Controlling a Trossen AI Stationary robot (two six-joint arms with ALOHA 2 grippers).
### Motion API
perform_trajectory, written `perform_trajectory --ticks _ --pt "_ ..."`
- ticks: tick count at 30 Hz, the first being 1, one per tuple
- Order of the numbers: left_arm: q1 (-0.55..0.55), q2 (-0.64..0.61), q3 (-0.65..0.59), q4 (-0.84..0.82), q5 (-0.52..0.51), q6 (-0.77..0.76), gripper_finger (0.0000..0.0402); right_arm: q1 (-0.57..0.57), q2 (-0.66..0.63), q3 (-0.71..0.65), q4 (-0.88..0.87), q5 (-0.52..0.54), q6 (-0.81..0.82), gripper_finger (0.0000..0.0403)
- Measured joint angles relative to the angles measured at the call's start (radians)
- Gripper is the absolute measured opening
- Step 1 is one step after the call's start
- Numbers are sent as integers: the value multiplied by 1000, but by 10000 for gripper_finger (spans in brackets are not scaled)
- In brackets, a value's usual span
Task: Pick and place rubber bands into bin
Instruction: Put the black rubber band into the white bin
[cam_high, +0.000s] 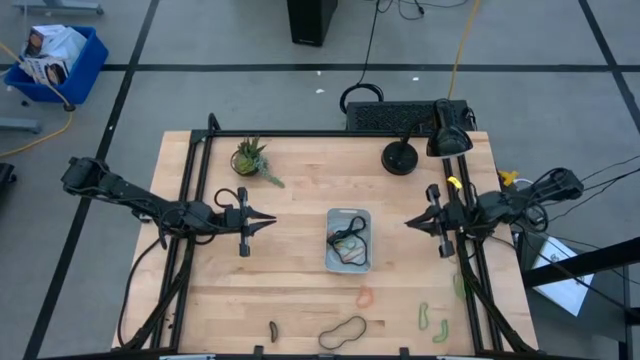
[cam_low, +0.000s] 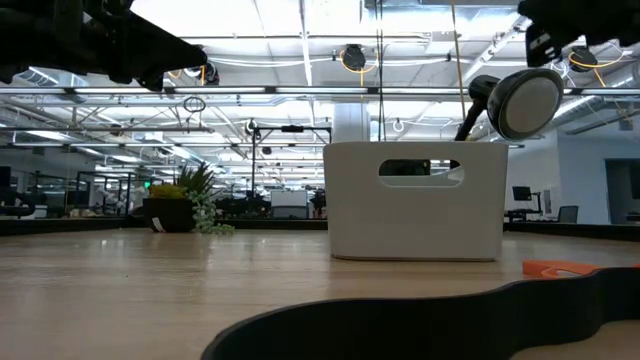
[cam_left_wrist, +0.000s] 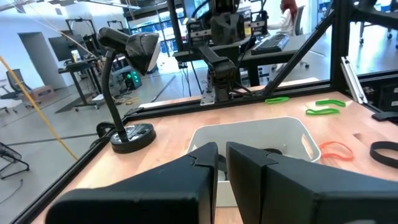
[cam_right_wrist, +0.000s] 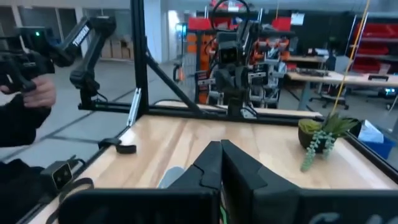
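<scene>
High view shows the bin (cam_high: 349, 240) at the centre of the tabletop (cam_high: 300, 300), already holding several rubber bands (cam_high: 347, 243), dark and reddish, tangled together. Left end effector (cam_high: 268, 222) hangs over the tabletop on the left-edge side of the bin, fingers slightly open, pinching nothing. Right end effector (cam_high: 410, 223) mirrors it on the right-edge side, pressed together and likewise empty.

Loose bands remain along the front edge: an orange band (cam_high: 365, 296) just in front of the bin, a large black band (cam_high: 342, 330) at mid-front, two green bands (cam_high: 431, 321) toward the front-right corner, and a small dark band (cam_high: 273, 330) front-left. All lie apart from either end effector.

Judgement: the next pick is not begun. The right arm is better placed for the orange or green bands. Recommend spreading the fingers first, descending vertically over a single strand, and closing flush with the wood so the thin loop does not slip out.
</scene>
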Motion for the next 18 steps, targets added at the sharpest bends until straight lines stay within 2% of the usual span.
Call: perform_trajectory --ticks 7,10,14,18 --pt "0 0 0 -10 0 -68 42 0 -36 -194 247 -3 -97 0" --pt "-3 0 5 -67 0 -157 40 0 -35 -243 276 -3 -103 0" --pt "-53 7 112 -394 1 -337 10 -1 -36 -252 266 -3 -114 0" --pt "-189 115 293 -625 39 -403 5 -1 -35 -252 268 -4 -114 0"
